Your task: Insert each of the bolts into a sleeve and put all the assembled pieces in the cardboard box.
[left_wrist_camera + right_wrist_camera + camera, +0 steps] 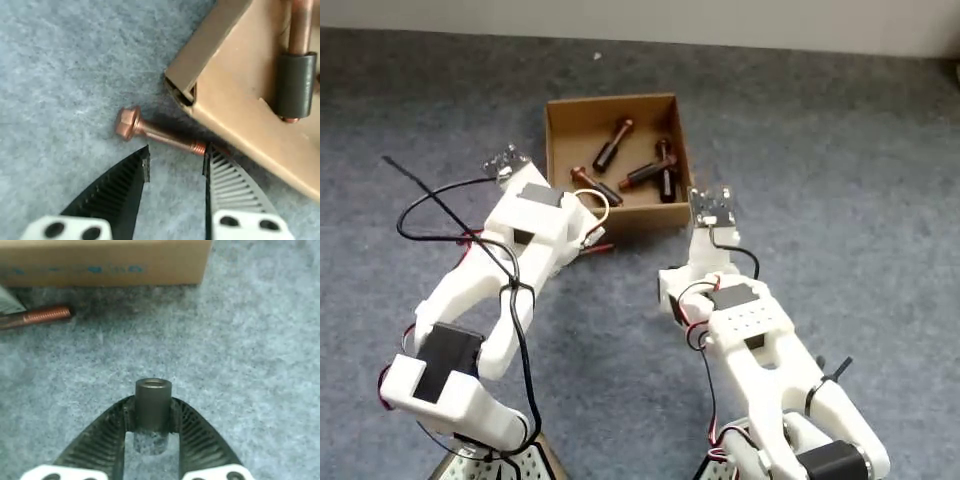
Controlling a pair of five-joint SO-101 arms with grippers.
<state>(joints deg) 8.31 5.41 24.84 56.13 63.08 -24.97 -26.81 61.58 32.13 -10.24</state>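
A bare copper bolt [155, 131] lies on the grey carpet against the front outer wall of the cardboard box [225, 75]. My left gripper [176, 160] is open just short of it, one fingertip close to the threaded end. My right gripper [152, 412] is shut on a dark sleeve [152, 407], held low over the carpet with its bore facing up. The bolt's threaded end [37, 316] lies off to one side ahead of the sleeve. From above, the bolt [600, 247] peeks out beside the left arm. Several assembled pieces [645, 172] lie in the box [556, 150].
Grey carpet covers the whole work surface, with open floor to the right of the box [105, 262] and around both arms. A black cable [430, 195] loops over the left arm. One assembled piece [297, 75] lies inside the box near its corner.
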